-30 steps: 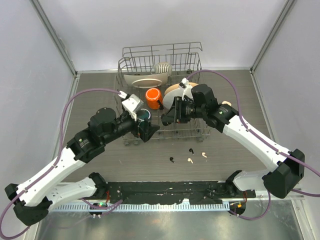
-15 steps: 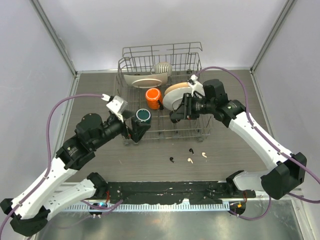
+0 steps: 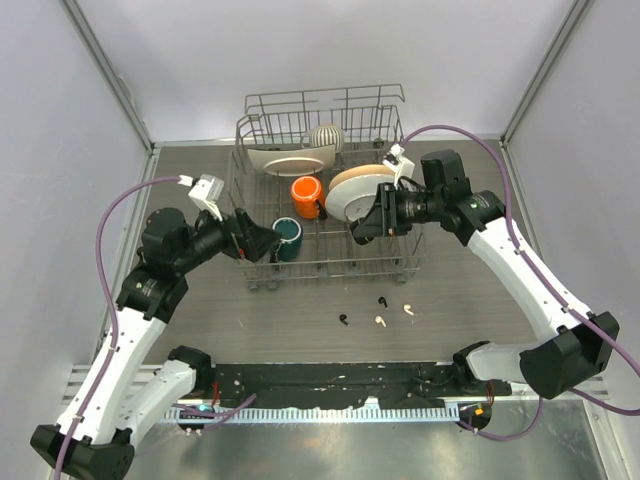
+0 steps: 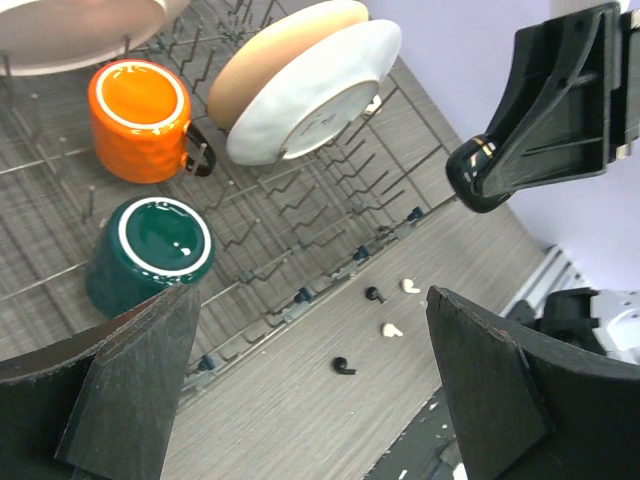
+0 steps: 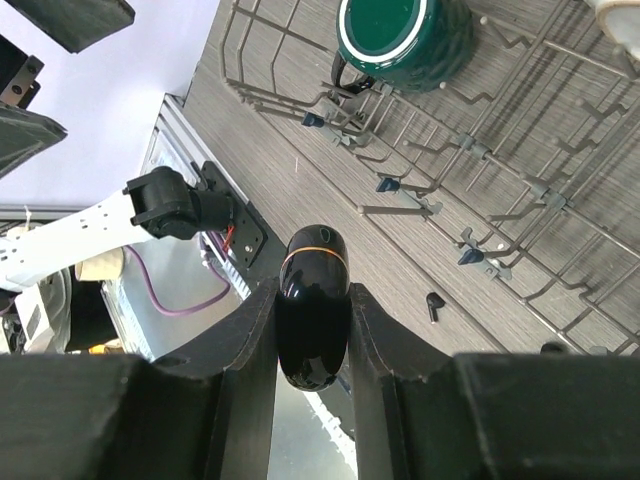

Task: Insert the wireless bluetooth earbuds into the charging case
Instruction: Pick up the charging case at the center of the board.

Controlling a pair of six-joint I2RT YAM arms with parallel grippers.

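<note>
Black case is clenched in the right tool above the rack. Left tool hangs released. Four earbuds lie on the tabletop near the rack.

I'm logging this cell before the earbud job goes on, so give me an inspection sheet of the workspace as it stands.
Surface: grey wood-grain table; no spills seen.
Job's things: black earbuds and cream earbuds lie loose on the table, on the near side of the rack; black charging case is off the table, held.
Clutter: wire dish rack holding an orange mug, a green mug and plates.
Grippers: left gripper open, empty; right gripper fingers shut on the charging case, above the rack.
Cables: purple cables loop from each wrist, apart from the earbuds.
Surroundings: pale walls, metal frame posts.
</note>
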